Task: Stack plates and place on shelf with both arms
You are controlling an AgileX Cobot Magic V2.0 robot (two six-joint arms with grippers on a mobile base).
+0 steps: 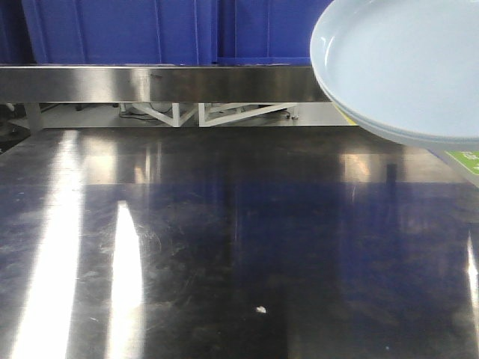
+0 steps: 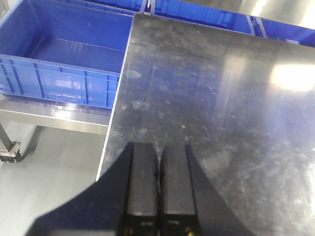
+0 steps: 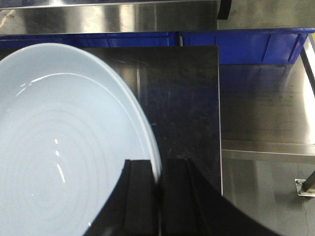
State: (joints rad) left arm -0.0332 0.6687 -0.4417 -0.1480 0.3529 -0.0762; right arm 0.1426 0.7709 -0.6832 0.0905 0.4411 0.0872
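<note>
Load: stacked plates (image 1: 404,67) held aloft over table (image 1: 224,247) | right gripper (image 3: 158,196): pinching their rim | left gripper (image 2: 158,182): fingers pressed together, empty | Risk: the one-edge grip may let the stack tilt and slip.

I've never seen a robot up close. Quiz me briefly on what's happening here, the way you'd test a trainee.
1. True or false: the left end effector is holding a plate.
2. Where are the plates? A) on the floor B) held in the air above the steel table C) in a sink
3. Fill in: the right end effector clamps the plates by their ____.

Key: 1 false, since it is shut on nothing; 2 B; 3 rim.
</note>
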